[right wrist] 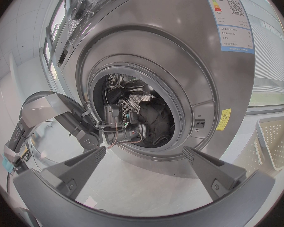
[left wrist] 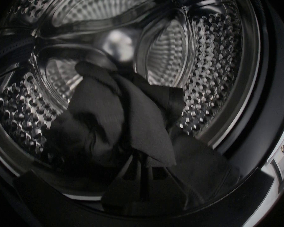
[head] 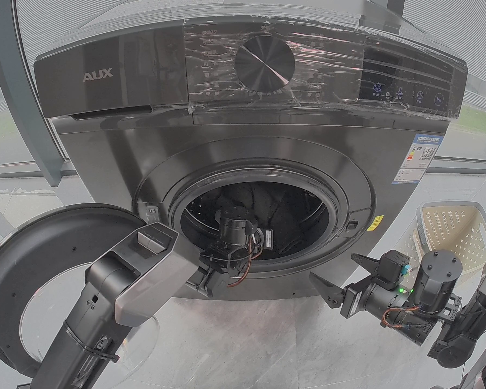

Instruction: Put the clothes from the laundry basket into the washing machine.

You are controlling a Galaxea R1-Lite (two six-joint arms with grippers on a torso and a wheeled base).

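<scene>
Standing open: 1 grey front-loading washing machine (head: 200,152), its round door (head: 32,266) swung out to my left.

Item 1, dark clothes (left wrist: 126,120). My left wrist view looks straight into the perforated steel drum (left wrist: 211,63) and shows them heaped and creased on its lower wall. My head view gives only a dark mass (head: 278,206) behind the opening.

Item 2, my left gripper (head: 237,225). It sits at the mouth of the drum, pointed at the heap. The right wrist view takes it from the side, its fingertips in among the clothes (right wrist: 154,123). Whether it grips anything I cannot tell.

Item 3, my right gripper (head: 343,274). It is low in front of the machine, right of the opening. Its 2 grey fingers (right wrist: 85,161) are spread wide with nothing between them, apart from every item.

Item 4, 1 cream perforated laundry basket (head: 422,233). It stands on the floor to the machine's right, beyond my right arm. The right wrist view catches its rim (right wrist: 258,133) at the edge.
</scene>
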